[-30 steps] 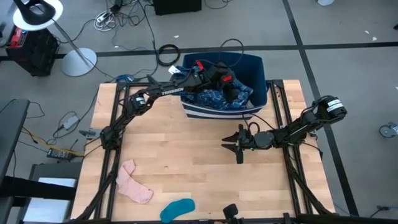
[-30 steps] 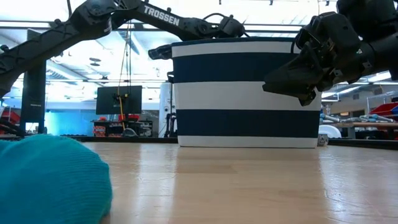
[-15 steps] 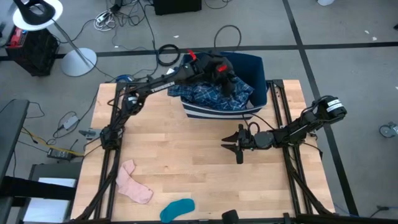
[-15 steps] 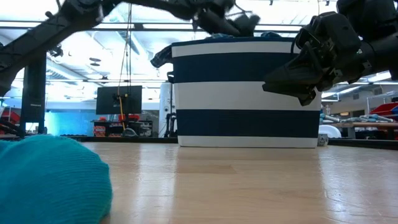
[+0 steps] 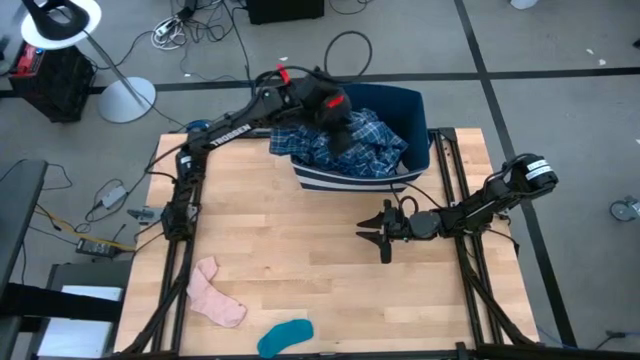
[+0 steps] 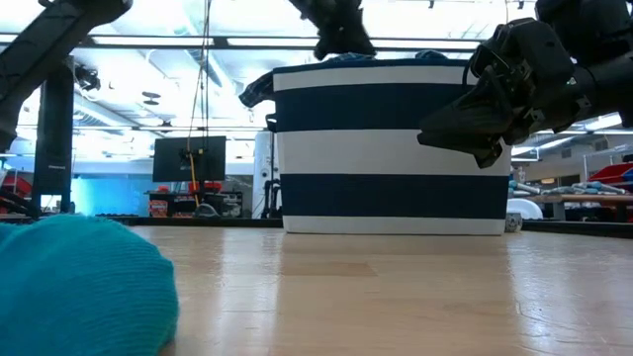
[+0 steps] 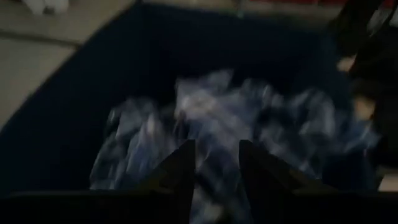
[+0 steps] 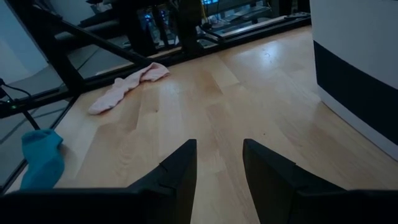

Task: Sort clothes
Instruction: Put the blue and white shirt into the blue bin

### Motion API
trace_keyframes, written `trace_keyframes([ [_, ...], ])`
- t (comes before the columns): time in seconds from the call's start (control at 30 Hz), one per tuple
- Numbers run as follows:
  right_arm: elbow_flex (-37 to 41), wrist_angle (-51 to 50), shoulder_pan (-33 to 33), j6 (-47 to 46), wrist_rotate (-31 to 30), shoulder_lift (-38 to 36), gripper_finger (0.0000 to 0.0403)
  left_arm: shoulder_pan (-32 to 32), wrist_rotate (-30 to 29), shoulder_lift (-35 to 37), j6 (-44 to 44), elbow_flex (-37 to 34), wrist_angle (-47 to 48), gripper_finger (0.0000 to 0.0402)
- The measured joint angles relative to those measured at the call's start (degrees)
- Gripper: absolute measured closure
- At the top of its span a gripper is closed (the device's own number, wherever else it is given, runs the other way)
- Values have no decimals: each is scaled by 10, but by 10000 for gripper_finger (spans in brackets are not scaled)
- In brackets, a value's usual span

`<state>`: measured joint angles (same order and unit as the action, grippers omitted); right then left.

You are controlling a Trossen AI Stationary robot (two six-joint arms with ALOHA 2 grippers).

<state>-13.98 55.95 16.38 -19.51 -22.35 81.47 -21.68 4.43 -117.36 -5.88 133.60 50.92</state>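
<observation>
Movement is all on the left side: we see the left gripper now raised above the bin, where half a second ago it sat lower and deeper among the clothes. The plaid shirt has bunched up higher and spread toward the bin's near rim, but it stays in the bin as the arm rises off it. In the left wrist view the two fingers stand a little apart with blurred plaid cloth between and beyond them; they do not grip it. From table height the arm has risen clear of the striped bin wall.

The right gripper hangs just above the bare wood in front of the bin, unmoved, its fingers spread and holding nothing. The pink sock and the teal sock lie well apart from the bin near the table's front edge, side by side, untouched. We take the sorting to be early, with most garments in the bin.
</observation>
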Motion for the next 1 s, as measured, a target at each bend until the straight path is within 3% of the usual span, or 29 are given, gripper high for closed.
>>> trace_keyframes([
  [0.13, 0, 0, 0, 0, 0, 0, 270, -1, -22, 5, -17, 0, 69, 285],
  [0.33, 0, 0, 0, 0, 0, 0, 270, -2, -35, 2, -32, 0, 131, 387],
  [0.43, 0, 0, 0, 0, 0, 0, 270, -3, -44, 1, -30, -15, 124, 395],
  [0.6, 0, 1, 0, 0, 0, 0, 270, -3, -45, 1, -29, -106, 64, 399],
  [0.83, 0, 2, 0, 0, 0, 0, 270, -11, -9, -1, -9, -257, -113, 400],
  [1.0, 0, 4, 0, 1, 0, 0, 270, -21, 8, 2, 32, -317, -206, 401],
])
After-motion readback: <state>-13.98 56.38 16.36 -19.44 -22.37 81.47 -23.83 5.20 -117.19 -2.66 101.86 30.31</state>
